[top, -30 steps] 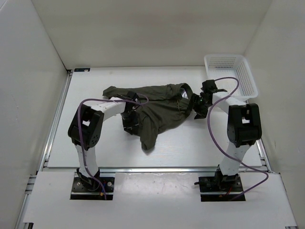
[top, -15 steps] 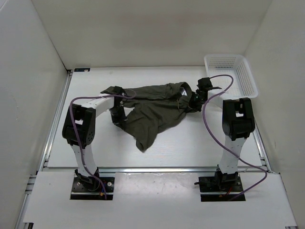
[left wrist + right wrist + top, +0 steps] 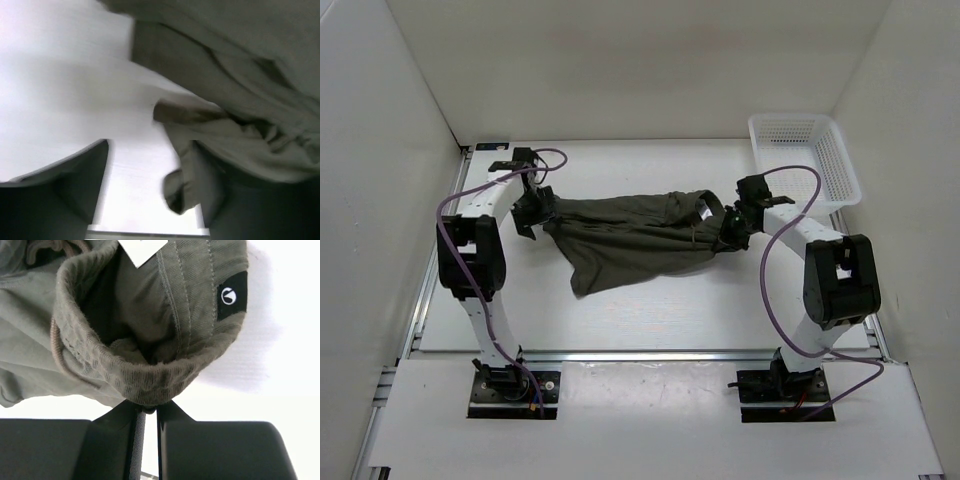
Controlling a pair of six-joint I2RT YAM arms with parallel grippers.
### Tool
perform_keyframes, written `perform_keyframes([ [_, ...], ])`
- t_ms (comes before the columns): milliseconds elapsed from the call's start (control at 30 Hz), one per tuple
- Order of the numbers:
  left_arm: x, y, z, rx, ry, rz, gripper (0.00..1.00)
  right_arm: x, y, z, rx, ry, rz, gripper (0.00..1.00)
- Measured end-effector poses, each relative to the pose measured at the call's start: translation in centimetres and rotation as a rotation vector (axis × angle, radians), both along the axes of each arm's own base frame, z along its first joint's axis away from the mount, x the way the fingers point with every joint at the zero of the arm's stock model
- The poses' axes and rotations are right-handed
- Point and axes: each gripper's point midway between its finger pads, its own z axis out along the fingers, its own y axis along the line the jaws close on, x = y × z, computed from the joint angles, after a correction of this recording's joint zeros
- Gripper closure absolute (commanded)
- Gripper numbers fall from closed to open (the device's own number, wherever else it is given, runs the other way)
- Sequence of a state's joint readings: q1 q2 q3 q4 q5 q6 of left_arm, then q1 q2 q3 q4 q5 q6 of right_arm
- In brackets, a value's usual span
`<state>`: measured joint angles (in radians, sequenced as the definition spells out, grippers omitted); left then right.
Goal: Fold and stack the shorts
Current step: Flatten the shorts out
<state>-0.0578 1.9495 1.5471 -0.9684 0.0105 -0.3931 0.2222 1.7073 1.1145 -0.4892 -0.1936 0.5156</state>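
Top external view: the left end effector (image 3: 532, 212) has swung from the table's near-centre out to about 10 o'clock. The shorts (image 3: 630, 235) have gone with it, drawn from a bunched heap into a band across the middle of the table (image 3: 720, 300), with one leg trailing toward 7 o'clock. Judgement: spreading is under way and no fold has been made. The right end effector (image 3: 728, 228), at the garment's 3 o'clock end, is clenched on the waistband (image 3: 150, 375). The left wrist view is blurred: bare table shows between its fingers (image 3: 70, 195) and cloth lies to one side, so it is open and not gripping the cloth.
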Motion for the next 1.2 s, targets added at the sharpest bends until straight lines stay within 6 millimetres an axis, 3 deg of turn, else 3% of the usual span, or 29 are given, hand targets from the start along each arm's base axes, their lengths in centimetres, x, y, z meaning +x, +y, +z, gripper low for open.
perform_keyframes([
  [33, 0.0, 0.2, 0.2, 0.001, -0.002, 0.004, 0.09, -0.1, -0.1, 0.0, -0.01, 0.003, -0.002, 0.84],
  [67, -0.3, 0.5, 0.6, 0.001, 0.0, 0.012, 0.09, -0.3, -0.2, 0.0, -0.017, 0.008, -0.004, 0.76],
  [100, -0.5, 0.7, 1.0, 0.003, -0.001, 0.013, 0.09, -0.4, -0.4, 0.0, -0.027, 0.011, -0.006, 0.62],
  [133, -0.8, 0.9, 1.7, 0.005, -0.011, 0.019, 0.14, -0.5, -0.6, 0.0, -0.036, 0.015, -0.012, 0.56],
  [200, -1.6, 1.1, 3.4, 0.006, -0.044, 0.032, 0.58, -0.7, -0.9, 0.3, -0.051, 0.01, -0.019, 0.44],
  [233, -2.4, 0.9, 4.5, 0.004, -0.07, 0.028, 0.77, -0.7, -1.1, 0.6, -0.058, 0.004, -0.021, 0.44],
  [267, -3.3, 0.6, 5.6, 0.0, -0.097, 0.016, 0.9, -0.8, -1.2, 1.0, -0.063, -0.004, -0.025, 0.43],
  [400, -8.0, -3.1, 8.2, -0.083, -0.168, -0.074, 0.9, -0.8, -1.7, 2.6, -0.075, -0.048, -0.038, 0.42],
  [433, -9.3, -4.4, 8.0, -0.11, -0.16, -0.105, 0.63, -0.9, -1.7, 3.0, -0.076, -0.056, -0.04, 0.42],
  [500, -11.2, -6.6, 6.9, -0.147, -0.129, -0.16, 0.28, -0.9, -1.8, 3.4, -0.078, -0.068, -0.043, 0.42],
  [567, -13.2, -8.8, 5.0, -0.175, -0.061, -0.196, 0.18, -1.0, -2.0, 3.4, -0.083, -0.071, -0.046, 0.42],
  [600, -14.0, -9.6, 4.0, -0.182, -0.028, -0.212, 0.18, -1.1, -2.0, 3.3, -0.086, -0.066, -0.046, 0.42],
  [667, -15.2, -10.9, 2.1, -0.188, 0.037, -0.229, 0.22, -1.5, -2.2, 2.9, -0.092, -0.051, -0.047, 0.42],
  [767, -15.7, -11.6, -0.4, -0.175, 0.104, -0.224, 0.36, -1.8, -2.2, 2.5, -0.095, -0.038, -0.049, 0.42],
  [933, -15.6, -11.4, -3.3, -0.141, 0.158, -0.189, 0.9, -2.0, -2.3, 2.5, -0.097, -0.033, -0.049, 0.42],
  [1067, -15.8, -10.9, -4.3, -0.115, 0.168, -0.174, 0.9, -2.0, -2.3, 2.5, -0.099, -0.034, -0.05, 0.42],
  [1200, -17.0, -10.2, -4.0, -0.108, 0.158, -0.144, 0.9, -2.0, -2.3, 2.4, -0.1, -0.032, -0.05, 0.42],
])
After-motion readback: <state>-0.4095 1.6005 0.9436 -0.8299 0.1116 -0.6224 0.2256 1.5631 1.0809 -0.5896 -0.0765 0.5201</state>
